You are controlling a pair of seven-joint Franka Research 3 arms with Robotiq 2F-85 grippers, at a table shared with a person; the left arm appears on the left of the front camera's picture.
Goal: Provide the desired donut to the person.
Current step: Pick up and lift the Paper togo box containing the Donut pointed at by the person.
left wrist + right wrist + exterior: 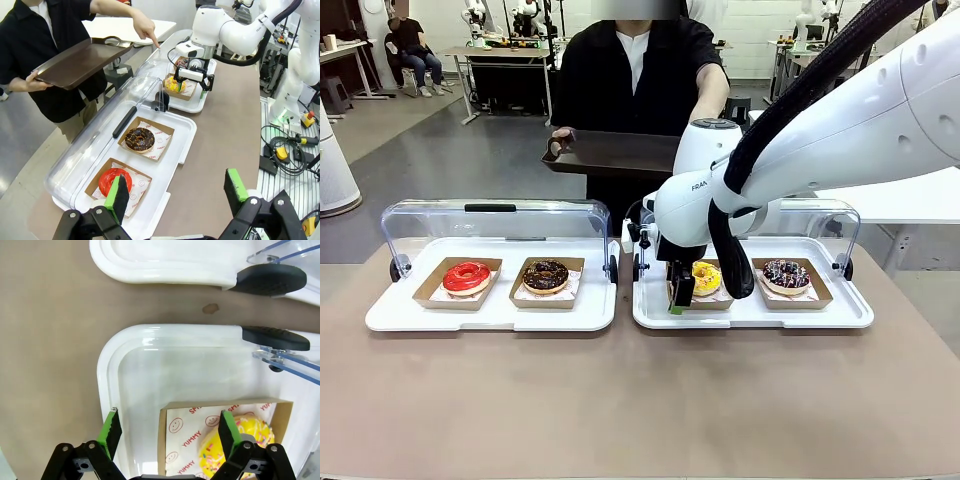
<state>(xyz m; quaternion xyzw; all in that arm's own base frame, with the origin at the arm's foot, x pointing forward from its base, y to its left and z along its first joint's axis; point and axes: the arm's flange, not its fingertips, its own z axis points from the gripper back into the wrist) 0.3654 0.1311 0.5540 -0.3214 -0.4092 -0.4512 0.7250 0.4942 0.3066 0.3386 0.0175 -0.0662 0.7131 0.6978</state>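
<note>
**Lining up the pick**

Front: we are hovering our right claw (678, 292), wide open and empty, at the yellow sprinkled donut (706, 276) in a white tray (750, 320). The person (635, 80) is holding a serving tray (610, 155).

Left wrist: our left claw (176, 192) is hanging open, empty. The person's hand (145, 25) is pointing toward that donut.

Right wrist: the fingers (113, 430) are straddling its cardboard boat (225, 404) wall. We are judging it light, soft and smearable, so grip the stiff cardboard.

From the front, we saw the right arm (860, 120) hide part of the yellow donut (707, 277). One of the left fingers (120, 199) covered part of the red donut (105, 180).
</note>
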